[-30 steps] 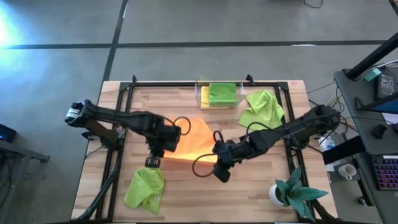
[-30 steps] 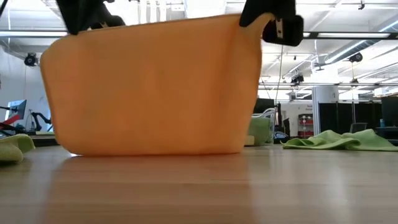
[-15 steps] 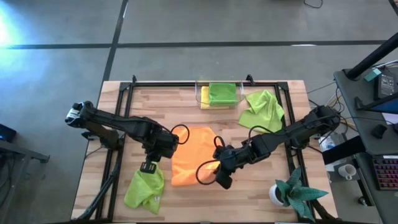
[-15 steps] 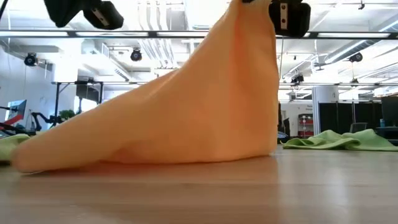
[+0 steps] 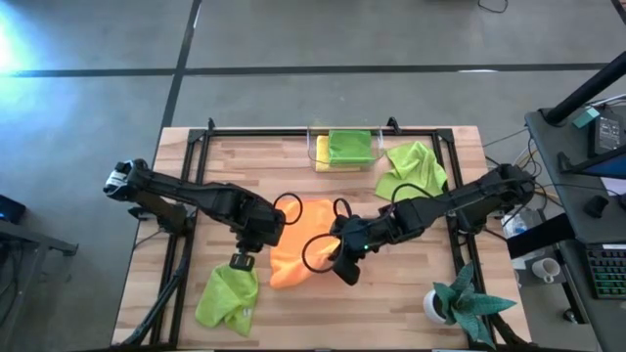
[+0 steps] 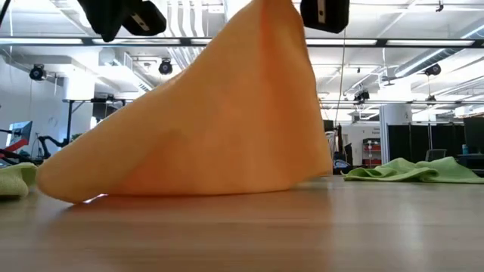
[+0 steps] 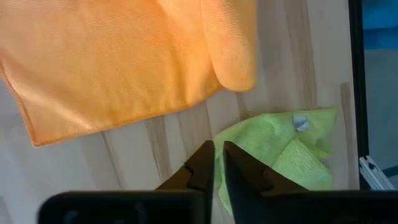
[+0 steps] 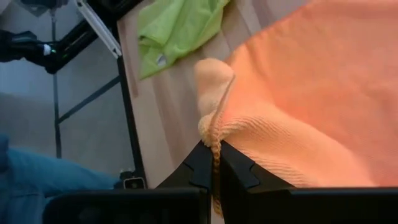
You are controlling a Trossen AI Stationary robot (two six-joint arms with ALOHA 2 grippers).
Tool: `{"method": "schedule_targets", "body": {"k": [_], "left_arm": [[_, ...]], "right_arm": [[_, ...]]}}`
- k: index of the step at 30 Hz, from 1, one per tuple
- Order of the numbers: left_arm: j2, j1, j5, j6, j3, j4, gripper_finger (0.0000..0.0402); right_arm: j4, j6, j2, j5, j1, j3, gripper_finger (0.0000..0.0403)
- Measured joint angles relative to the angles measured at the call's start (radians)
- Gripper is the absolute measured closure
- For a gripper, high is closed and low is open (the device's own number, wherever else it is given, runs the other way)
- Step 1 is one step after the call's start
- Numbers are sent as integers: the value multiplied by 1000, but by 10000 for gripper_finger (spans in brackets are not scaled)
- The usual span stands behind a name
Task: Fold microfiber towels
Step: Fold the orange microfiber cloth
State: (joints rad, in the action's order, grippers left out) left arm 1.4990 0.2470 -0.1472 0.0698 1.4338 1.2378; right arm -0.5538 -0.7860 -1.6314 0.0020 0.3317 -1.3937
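An orange microfiber towel (image 5: 298, 244) lies mid-table, raised into a tent (image 6: 212, 121) at one corner. My right gripper (image 5: 335, 244) is shut on that corner, above the towel's right part. The towel's lower edge and left corner (image 6: 68, 189) rest on the wood. My left gripper (image 7: 217, 152) hovers just left of the orange towel, over bare wood and a crumpled lime towel (image 7: 280, 155). Its fingers stand a narrow gap apart with nothing between them. My right gripper pinches the orange towel's rolled-over edge at a corner (image 8: 214, 140) between its two fingers, slanting down from the table's right. One layer or several, I cannot tell. The cloth hangs below the fingers in a slope, with its lower part on the table.
A lime towel (image 5: 227, 298) lies crumpled at the near left, another (image 5: 411, 171) at the far right. A clear bin (image 5: 342, 149) with folded green and yellow cloths stands at the far edge. A teal plant in a white pot (image 5: 460, 303) is at the near right.
My left gripper has let go of its corner of the orange towel, and that side has fallen to the table. The cloth, which hung like a curtain between both grippers, now slopes from my right gripper alone. My right gripper has risen and gone slightly toward the table's left.
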Motion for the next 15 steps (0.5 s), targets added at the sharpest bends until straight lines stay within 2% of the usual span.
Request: {"method": "schedule_targets", "body": {"k": [6, 10, 15], "left_arm": [[0, -5, 0, -14, -3, -52, 313], [0, -6, 0, -32, -22, -257, 286], [0, -9, 0, -32, -60, -509, 281]], "right_arm": [[-48, -21, -6, -1, 4, -5, 394], [-45, -23, -6, -1, 3, -5, 394], [-44, -22, -6, -2, 4, -16, 394]]}}
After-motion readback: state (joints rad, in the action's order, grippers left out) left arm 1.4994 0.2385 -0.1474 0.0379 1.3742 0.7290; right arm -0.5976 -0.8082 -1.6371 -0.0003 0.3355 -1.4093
